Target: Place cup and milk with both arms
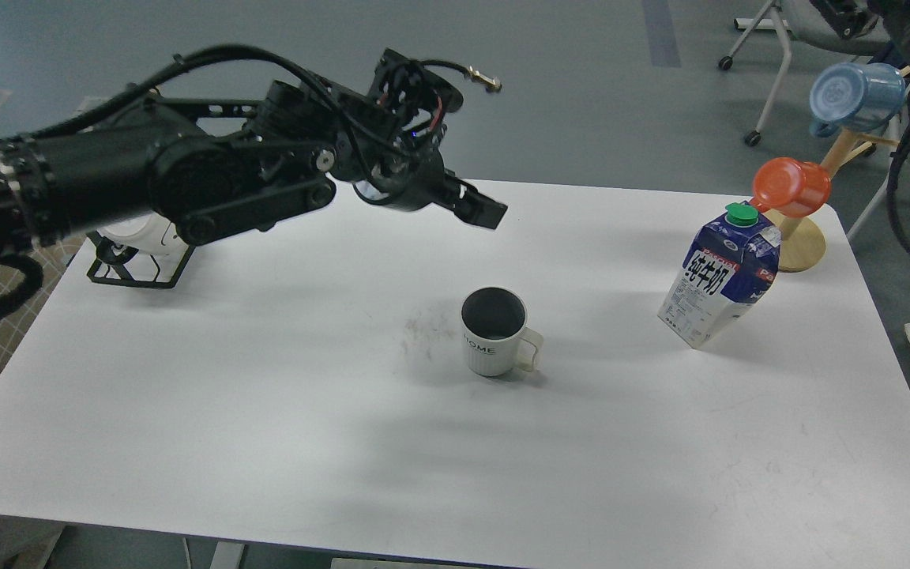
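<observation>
On the white tabletop, head view: the cup stands upright near centre, dark inside showing, "HOME" lettering facing the camera, handle pointing toward 3 o'clock. Faint grey smudge on the surface just at the cup's 9 o'clock. The milk stands at roughly 3 o'clock from the cup, well apart from it, green cap on top, Chinese characters on the near face; it looks tilted in this view, top leaning toward 1 o'clock. Just beyond the carton, at its 1 o'clock, a wooden cup stand with round base sits at the tabletop's far right corner; an orange cup hangs on it low, a blue cup higher. Left arm enters from 9 o'clock and reaches across above the far left part of the tabletop; the left gripper hangs in the air at the cup's 12 o'clock, clear of it, holding nothing. Its fingers appear as one dark block end-on, so cannot tell whether released or clenched. Black wire rack at the far left edge, partly hidden behind the arm. Right gripper not seen in this view. Chair legs with castors on the grey floor beyond.
</observation>
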Tool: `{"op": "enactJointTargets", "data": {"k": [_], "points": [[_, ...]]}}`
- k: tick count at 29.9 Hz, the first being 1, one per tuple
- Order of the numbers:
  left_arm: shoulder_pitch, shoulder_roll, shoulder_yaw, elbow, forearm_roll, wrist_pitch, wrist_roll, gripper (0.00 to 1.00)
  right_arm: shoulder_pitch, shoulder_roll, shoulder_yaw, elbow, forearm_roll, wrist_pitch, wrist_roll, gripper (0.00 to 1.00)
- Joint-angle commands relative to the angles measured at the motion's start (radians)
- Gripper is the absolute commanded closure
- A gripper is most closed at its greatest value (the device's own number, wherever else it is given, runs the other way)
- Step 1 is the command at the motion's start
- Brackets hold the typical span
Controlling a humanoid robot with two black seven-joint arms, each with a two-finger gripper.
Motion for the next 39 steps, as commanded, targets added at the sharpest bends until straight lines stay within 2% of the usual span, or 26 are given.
{"op": "enactJointTargets", "data": {"k": [1,3,7,11,15,16,19,21,23,27,34,39], "points": [[0.011,0.055,-0.152,0.039,-0.115,0.000,0.008,0.03,0.004,-0.075,-0.005,0.035,-0.067,0.000,0.003,0.00],[0.042,0.102,-0.243,0.075,-0.184,0.000,0.008,0.03,0.004,-0.144,-0.005,0.087,-0.211,0.000,0.003,0.00],[0.091,0.109,-0.353,0.143,-0.325,0.000,0.014,0.03,-0.011,-0.213,-0.006,0.182,-0.364,0.000,0.015,0.00],[0.128,0.099,-0.427,0.229,-0.544,0.000,0.016,0.03,-0.072,-0.375,-0.014,0.347,-0.566,0.000,0.070,0.00],[0.151,0.099,-0.427,0.234,-0.623,0.000,0.014,0.03,-0.138,-0.497,-0.016,0.449,-0.687,0.000,0.127,0.00],[0.163,0.098,-0.429,0.234,-0.632,0.000,0.013,0.03,-0.172,-0.538,-0.016,0.484,-0.727,-0.002,0.156,0.00],[0.177,0.095,-0.429,0.234,-0.634,0.000,0.007,0.03,-0.244,-0.616,-0.016,0.552,-0.825,-0.073,0.168,0.00],[0.191,0.093,-0.430,0.234,-0.632,0.000,0.004,0.03,-0.304,-0.650,-0.019,0.590,-0.931,-0.168,0.168,0.00],[0.211,0.093,-0.432,0.234,-0.634,0.000,0.002,0.03,-0.380,-0.661,-0.019,0.625,-1.047,-0.286,0.168,0.00],[0.220,0.092,-0.432,0.234,-0.629,0.000,0.002,0.03,-0.466,-0.664,-0.020,0.656,-1.147,-0.412,0.168,0.00],[0.221,0.078,-0.432,0.234,-0.629,0.000,0.002,0.03,-0.729,-0.643,-0.019,0.681,-1.362,-0.732,0.168,0.00],[0.224,0.069,-0.432,0.234,-0.629,0.000,0.002,0.03,-0.795,-0.571,-0.019,0.655,-1.450,-0.806,0.168,0.00]]}}
